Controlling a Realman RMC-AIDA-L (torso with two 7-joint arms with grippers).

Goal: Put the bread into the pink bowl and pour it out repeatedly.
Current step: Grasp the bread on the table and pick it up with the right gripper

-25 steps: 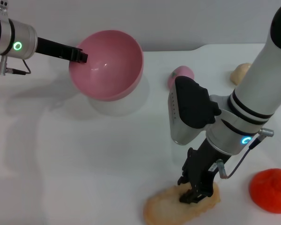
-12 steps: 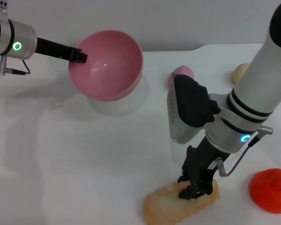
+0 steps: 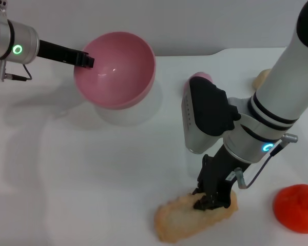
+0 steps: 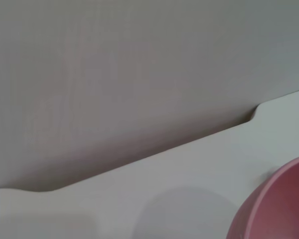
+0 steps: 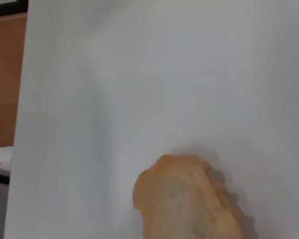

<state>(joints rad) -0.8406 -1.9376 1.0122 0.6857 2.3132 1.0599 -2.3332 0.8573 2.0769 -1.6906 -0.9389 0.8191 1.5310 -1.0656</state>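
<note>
Head view, bread: an elongated toy loaf lying flat side up near the front edge of the white worktop, right of the middle; the face is pale cream-tan with a scalloped orange-tan rim.
Head view, right gripper: down on the loaf's right end, dark fingers closing on it, fingertips pressed into its edge.
Head view, pink bowl: smooth, plain pink, deep and round, tilted so its opening faces forward and up; it sits toward the back edge, left of the middle, with a soft shadow on the worktop beneath it.
Head view, left gripper: reaches in from the back left corner, its dark tip clamped on the bowl's left rim.
Head view, other things: a small pink peach toy shows just behind the right arm; a beige lump lies near the back right; an orange-red round toy lies by the front right corner.
Left wrist view, pink bowl: only a curved pink slice of its rim, inside and outer wall, in the lower right corner, below the white worktop's back edge.
Right wrist view, bread: one rounded end, mottled cream centre with an orange-tan border, resting on the worktop; the worktop's side edge is visible.
</note>
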